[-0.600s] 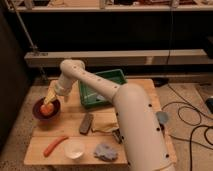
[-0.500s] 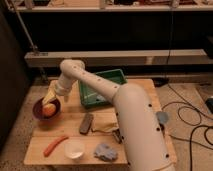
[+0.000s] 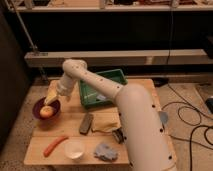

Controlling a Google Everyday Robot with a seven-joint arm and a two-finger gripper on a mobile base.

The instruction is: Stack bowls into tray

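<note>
At nine o'clock on the table (image 3: 70, 125), the gripper (image 3: 50, 98) hangs over the maroon bowl (image 3: 37, 106), jaws apart; green tray (image 3: 120, 75) at twelve.

We list: tool (image 3: 50, 98) above deep bowl (image 3: 38, 109), desk (image 3: 70, 117) left; ball (image 3: 46, 112) in that bowl, beneath tool; tray (image 3: 114, 82) right of tool; shallow bowl (image 3: 74, 149) before tool, rightward.

This is looking like a robotics lab: cables (image 3: 192, 112) are trailing over a speckled floor (image 3: 15, 145), metal shelving (image 3: 100, 57) is running behind the tabletop (image 3: 67, 122), and an end effector (image 3: 51, 97) is hanging over a bowl (image 3: 37, 107).
</note>
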